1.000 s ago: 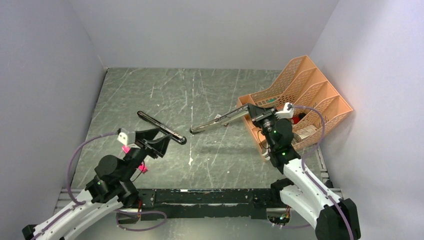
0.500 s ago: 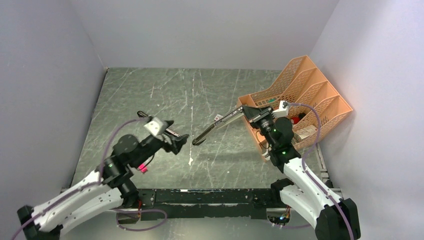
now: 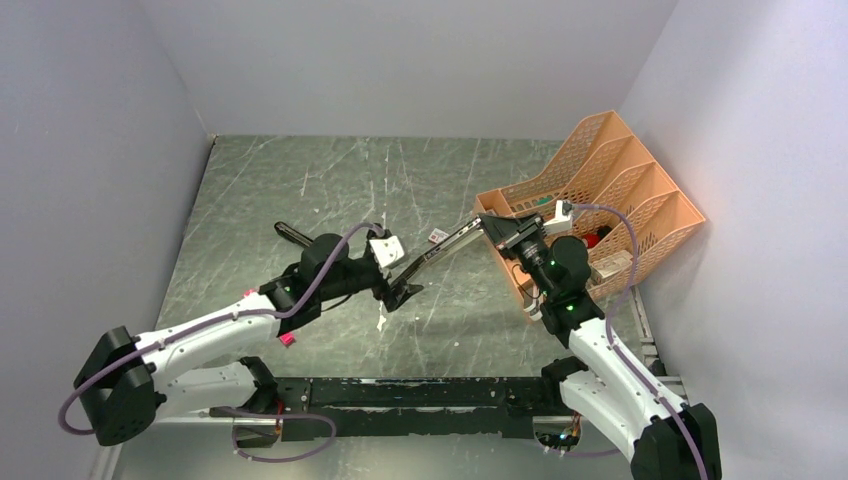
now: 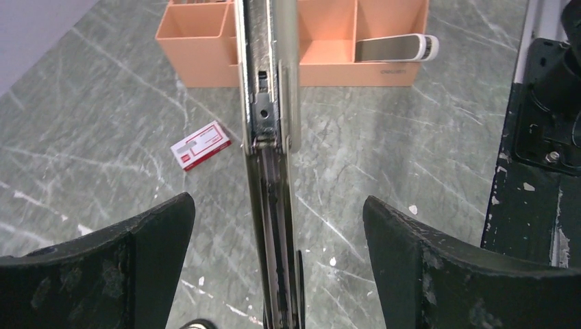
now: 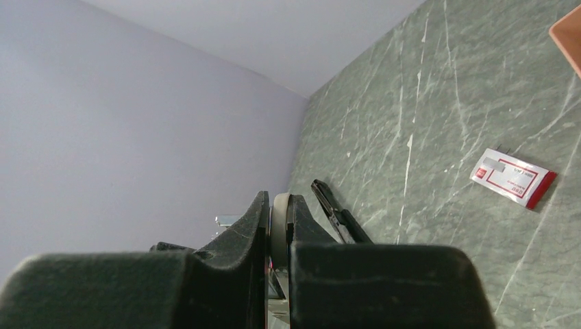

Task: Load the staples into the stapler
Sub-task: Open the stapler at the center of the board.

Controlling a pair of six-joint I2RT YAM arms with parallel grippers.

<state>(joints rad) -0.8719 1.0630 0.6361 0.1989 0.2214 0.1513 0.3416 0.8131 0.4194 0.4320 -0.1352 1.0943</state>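
Above the grey-green marbled table (image 3: 300, 180), the right gripper (image 3: 492, 226) is clamped on one end of the long chrome-railed stapler (image 4: 270, 116), holding it raised. The left gripper (image 4: 277, 204) has its fingers wide apart astride the free end, not touching it. The small red-and-white staples box (image 4: 200, 144) lies just beside the rail.

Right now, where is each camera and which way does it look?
Top: high behind the robot, looking down at the table; left arm and right arm show.
Left wrist: on the left arm, facing the orange tray; its open left hand straddles the stapler.
Right wrist: on the right arm, facing the wall; its right hand grips the stapler.
Both wrist views share the staple box.
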